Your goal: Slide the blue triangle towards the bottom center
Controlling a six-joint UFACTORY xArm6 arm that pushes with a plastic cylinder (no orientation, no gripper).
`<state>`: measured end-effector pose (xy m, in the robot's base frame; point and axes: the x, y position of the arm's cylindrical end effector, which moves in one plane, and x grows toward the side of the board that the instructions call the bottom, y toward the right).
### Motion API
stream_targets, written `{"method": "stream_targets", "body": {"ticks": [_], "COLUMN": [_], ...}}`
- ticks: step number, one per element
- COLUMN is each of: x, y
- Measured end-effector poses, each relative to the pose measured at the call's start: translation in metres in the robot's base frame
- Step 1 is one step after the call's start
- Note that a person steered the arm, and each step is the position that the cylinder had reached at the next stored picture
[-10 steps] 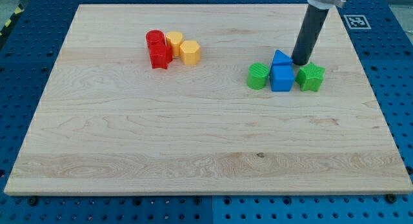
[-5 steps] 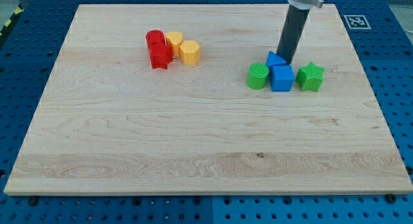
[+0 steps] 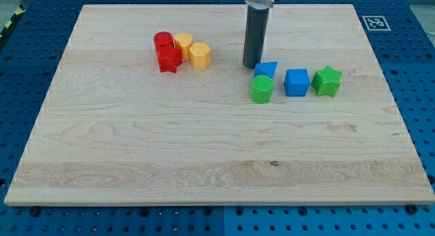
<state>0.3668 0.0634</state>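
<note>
The blue triangle [image 3: 267, 69] is sitting right of board centre, touching the green cylinder [image 3: 262, 89] below it. My tip [image 3: 250, 64], a bare rod holding nothing, is resting at its upper-left. Looking light and slippery, it is likely pivoting off-centre; pushing its top edge seems best. Open wood is waiting below.

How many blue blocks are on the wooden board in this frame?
2. The blue triangle sits right of my tip, above the green cylinder; the blue cube lies further right. None appear hidden.
</note>
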Motion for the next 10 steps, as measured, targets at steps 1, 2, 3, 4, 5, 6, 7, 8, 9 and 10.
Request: {"method": "stream_targets", "body": {"ticks": [1,2,3,4,5,6,7,8,9,10], "x": [-0.002,0.005,0.027,0.036,0.036,0.036,0.035,0.019,0.012,0.012], "y": [0.033,0.067,0.066,0.054,0.028,0.010,0.017,0.022,0.009,-0.020]}}
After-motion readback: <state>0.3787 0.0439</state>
